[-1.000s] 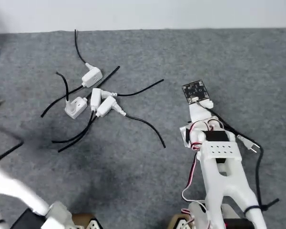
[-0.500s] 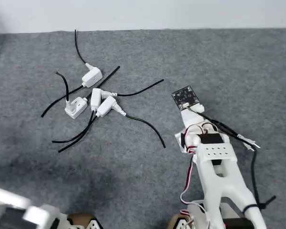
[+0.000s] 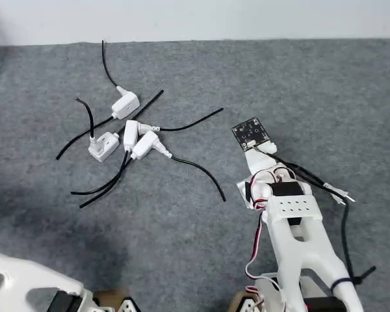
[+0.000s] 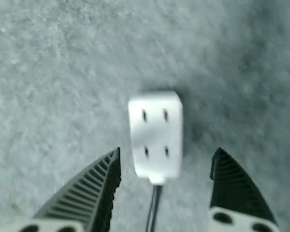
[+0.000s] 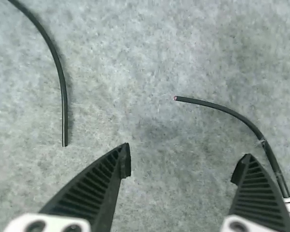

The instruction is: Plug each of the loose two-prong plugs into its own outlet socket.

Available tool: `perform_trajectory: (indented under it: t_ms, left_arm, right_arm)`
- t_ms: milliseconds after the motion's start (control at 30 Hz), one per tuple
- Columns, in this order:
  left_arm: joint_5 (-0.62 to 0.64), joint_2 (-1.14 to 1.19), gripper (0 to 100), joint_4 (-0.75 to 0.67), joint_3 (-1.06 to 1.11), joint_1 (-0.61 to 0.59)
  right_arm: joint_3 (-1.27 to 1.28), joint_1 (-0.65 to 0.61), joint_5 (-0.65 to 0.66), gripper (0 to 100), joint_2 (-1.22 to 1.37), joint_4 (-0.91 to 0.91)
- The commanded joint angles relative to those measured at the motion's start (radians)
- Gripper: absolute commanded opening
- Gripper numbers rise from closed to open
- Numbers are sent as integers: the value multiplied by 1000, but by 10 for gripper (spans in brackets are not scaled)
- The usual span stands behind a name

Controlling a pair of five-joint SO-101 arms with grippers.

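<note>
A cluster of white plugs and socket blocks (image 3: pixel 127 130) with black cords lies on the grey carpet at the back left. Another white socket block (image 4: pixel 154 133) with two pairs of slots and a black cord lies flat just beyond my left gripper (image 4: pixel 167 151), which is open and holds nothing. My right gripper (image 5: pixel 186 152) is open over bare carpet between two loose black cord ends (image 5: pixel 176 98). The right arm (image 3: pixel 292 214) stands centre right, its wrist pointing toward the cluster. A small two-prong plug (image 3: pixel 336 192) on a black cord lies just right of that arm.
Black cords (image 3: pixel 195 166) trail out of the cluster toward the middle of the carpet. The left arm (image 3: pixel 26 283) sits at the front left corner. A pale wall (image 3: pixel 195 19) borders the far edge of the carpet.
The right arm has swung left, bringing its wrist nearer the cords from the cluster. The left arm has shifted lower at the front left corner.
</note>
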Motion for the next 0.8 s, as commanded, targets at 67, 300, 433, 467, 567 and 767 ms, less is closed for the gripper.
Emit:
perform_trajectory:
  t_ms: [67, 300, 433, 467, 567, 767]
  left_arm:
    - [72, 301, 280, 138, -532, -18]
    - [72, 551, 263, 292, -881, -15]
    - [35, 615, 145, 339, -1027, -15]
    - [18, 621, 108, 339, -1041, -17]
    - [-37, 620, 9, 339, -1043, -15]
    - [-49, 562, 13, 341, -1061, 44]
  right_arm:
    - [-8, -8, 48, 321, -33, -18]
    - [-8, -8, 49, 321, -33, -18]
    - [-8, -8, 49, 321, -33, -18]
    - [-8, -8, 49, 321, -33, -18]
    - [-8, -8, 49, 321, -33, -18]
    - [-8, -8, 49, 321, -33, -19]
